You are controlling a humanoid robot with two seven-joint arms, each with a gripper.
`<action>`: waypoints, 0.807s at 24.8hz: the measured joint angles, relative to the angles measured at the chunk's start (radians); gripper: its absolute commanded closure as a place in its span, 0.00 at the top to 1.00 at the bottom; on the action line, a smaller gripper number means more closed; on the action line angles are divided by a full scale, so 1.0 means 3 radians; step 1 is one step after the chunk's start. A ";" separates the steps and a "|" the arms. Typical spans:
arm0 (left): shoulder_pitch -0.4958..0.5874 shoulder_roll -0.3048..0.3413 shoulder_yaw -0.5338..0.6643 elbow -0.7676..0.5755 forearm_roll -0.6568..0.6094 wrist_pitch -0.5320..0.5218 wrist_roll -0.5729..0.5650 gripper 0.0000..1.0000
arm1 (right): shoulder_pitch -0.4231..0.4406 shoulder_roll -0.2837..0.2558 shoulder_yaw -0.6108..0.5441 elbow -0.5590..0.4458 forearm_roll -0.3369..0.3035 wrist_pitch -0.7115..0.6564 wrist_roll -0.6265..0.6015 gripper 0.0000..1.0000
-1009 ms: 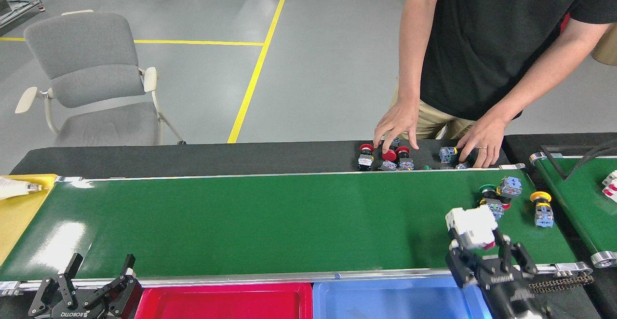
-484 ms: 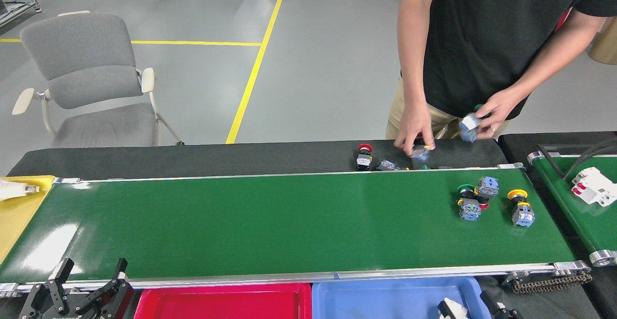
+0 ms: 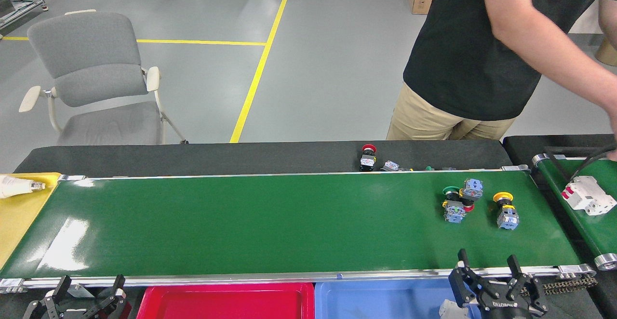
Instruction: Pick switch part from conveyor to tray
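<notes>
Stretching across nearly the whole view, the conveyor (image 3: 241, 222) lies glossy green between its silver rails. Behind it runs a black surface (image 3: 193, 157), and beyond that a grey floor with yellow lines and a grey chair (image 3: 91, 78) at far left. A person (image 3: 477, 49) in a black shirt and tan trousers stands behind the black surface at right, one arm reaching down toward the right edge.

At the right edge a smaller green belt (image 3: 588, 218) shows only partly, with a white breaker (image 3: 585, 195) lying on it. Below the conveyor's near rail sit a red tray (image 3: 226, 302) and, just beside it, a blue tray (image 3: 381, 299). A yellow tray (image 3: 19, 213) adjoins the conveyor's left end, with a white tube-like thing at its top corner.

My right end effector (image 3: 489, 266) hangs over the blue tray's right part at the near rail, its black fingers spread and holding nothing; a small white piece (image 3: 450, 308) lies in the tray just left of it. My left end effector (image 3: 89, 285) is at bottom left, fingers likewise spread and empty.

Switch parts rest on the conveyor's right end: a cluster (image 3: 459, 199) with green and red caps touching each other, and near it a yellow-capped switch (image 3: 505, 209) standing apart. More small switches (image 3: 368, 157) lie on the black surface by the far rail.
</notes>
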 measured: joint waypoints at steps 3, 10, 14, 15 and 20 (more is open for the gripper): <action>0.0000 0.0000 -0.0059 0.0031 0.0000 -0.0006 -0.0004 1.00 | -0.0346 0.0004 0.0216 0.0296 0.0017 0.0270 0.0049 0.98; 0.0000 0.0000 -0.0071 0.0053 0.0000 -0.0014 -0.0009 1.00 | -0.0746 0.0004 0.0410 0.0814 0.0016 0.0522 0.0061 0.98; -0.0015 0.0000 -0.0073 0.0054 0.0000 -0.0016 -0.0009 1.00 | -0.0873 0.0025 0.0474 0.0982 0.0016 0.0537 0.0073 0.98; -0.0022 0.0000 -0.0073 0.0055 0.0000 -0.0013 -0.0009 1.00 | -0.0905 0.0044 0.0480 0.1025 0.0016 0.0537 0.0072 0.98; -0.0043 0.0000 -0.0073 0.0055 0.0000 -0.0008 -0.0009 1.00 | -0.1077 0.0130 0.0500 0.1219 0.0017 0.0540 0.0057 0.98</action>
